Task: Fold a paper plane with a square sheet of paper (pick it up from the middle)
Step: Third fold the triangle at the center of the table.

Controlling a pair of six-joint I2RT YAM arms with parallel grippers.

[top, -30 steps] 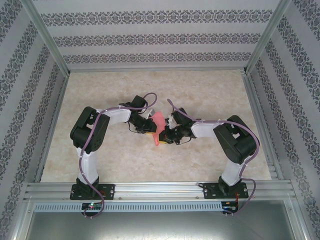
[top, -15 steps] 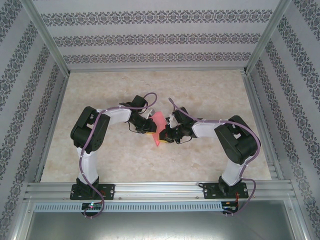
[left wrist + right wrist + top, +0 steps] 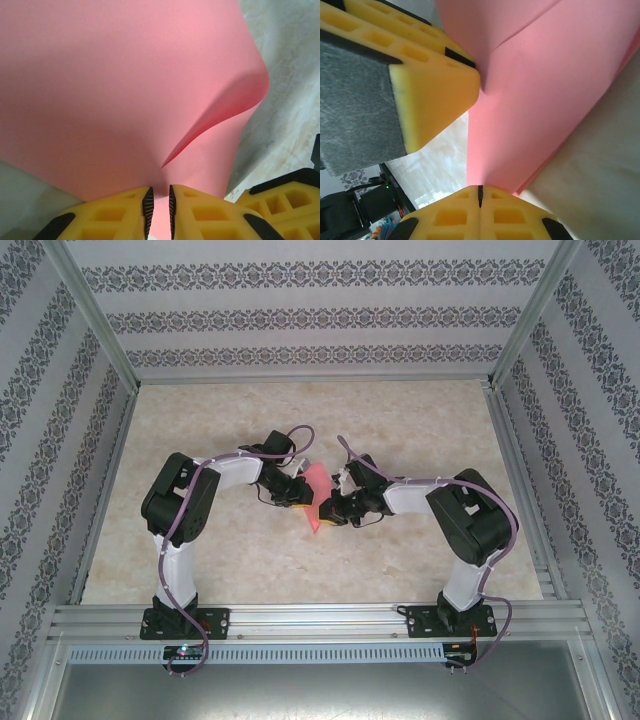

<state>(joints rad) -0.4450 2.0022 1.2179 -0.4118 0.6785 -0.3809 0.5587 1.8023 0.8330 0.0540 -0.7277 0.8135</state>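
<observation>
Sheet location: pink sheet of paper (image 3: 316, 494) lying on the table (image 3: 420, 420) between the two grippers.
Sheet shape: bowed, not flat; a soft fold line runs up from the left grip, and a second layer shows along one edge in the right wrist view, so judged partly folded.
Long axis: far to near in the top view, narrowing to a point at the near end.
Left gripper (image 3: 159, 196): on the sheet's left side, jaws nearly together but still part open over a lower edge of the paper, not yet pinching it.
Right gripper (image 3: 480, 190): on the sheet's right side, jaws pressed fully together, the paper rising straight out of the seam, so clamped on the sheet.
Key relation: only the right grip is shut on the sheet, the left is still part open, fingertips just beside each other; neither arm is nearer, both are touching.
Close neighbour: the left gripper's yellow finger (image 3: 432, 82) sits just beside the paper above the right grip.
Open room: bare table to the far, near, left and right; frame rails (image 3: 300, 615) well apart.
Judgement: little room between the grippers; once both hold the sheet, any pull apart likely strains or tears thin paper, and any twist risks finger contact.
</observation>
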